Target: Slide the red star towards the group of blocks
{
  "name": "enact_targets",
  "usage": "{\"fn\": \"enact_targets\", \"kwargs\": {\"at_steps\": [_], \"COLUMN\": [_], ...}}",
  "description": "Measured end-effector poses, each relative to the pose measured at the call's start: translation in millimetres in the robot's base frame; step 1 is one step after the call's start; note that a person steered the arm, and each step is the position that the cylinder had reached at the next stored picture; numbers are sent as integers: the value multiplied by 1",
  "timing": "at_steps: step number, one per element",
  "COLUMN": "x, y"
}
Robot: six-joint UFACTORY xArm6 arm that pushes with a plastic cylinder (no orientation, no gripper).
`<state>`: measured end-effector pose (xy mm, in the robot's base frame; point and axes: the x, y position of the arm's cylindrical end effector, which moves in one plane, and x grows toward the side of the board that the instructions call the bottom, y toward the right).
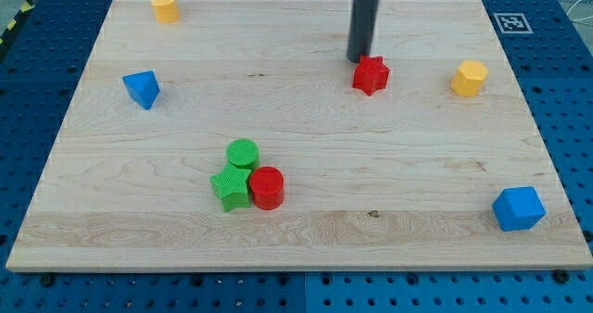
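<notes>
The red star [371,75] lies on the wooden board [296,248], right of centre near the view's top. My tip [359,59] stands just at the star's upper left edge, touching or nearly touching it. The group of blocks sits lower, left of centre: a green cylinder [243,153], a green star [231,187] and a red cylinder [267,187], all touching one another. The group lies well down and to the left of the red star.
A yellow block [166,6] stands at the top left, a blue triangular block [142,88] at the left, a yellow hexagonal block [470,77] at the right, and a blue block [518,208] at the bottom right. A marker tag [511,21] sits at the top right corner.
</notes>
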<state>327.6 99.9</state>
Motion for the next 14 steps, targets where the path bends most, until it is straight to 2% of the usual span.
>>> {"fn": "enact_targets", "kwargs": {"at_steps": [1, 2, 3, 5, 8, 10, 11, 13, 14], "x": [0, 25, 39, 39, 18, 84, 104, 73, 96], "y": [33, 34, 10, -59, -87, -93, -93, -85, -76]}}
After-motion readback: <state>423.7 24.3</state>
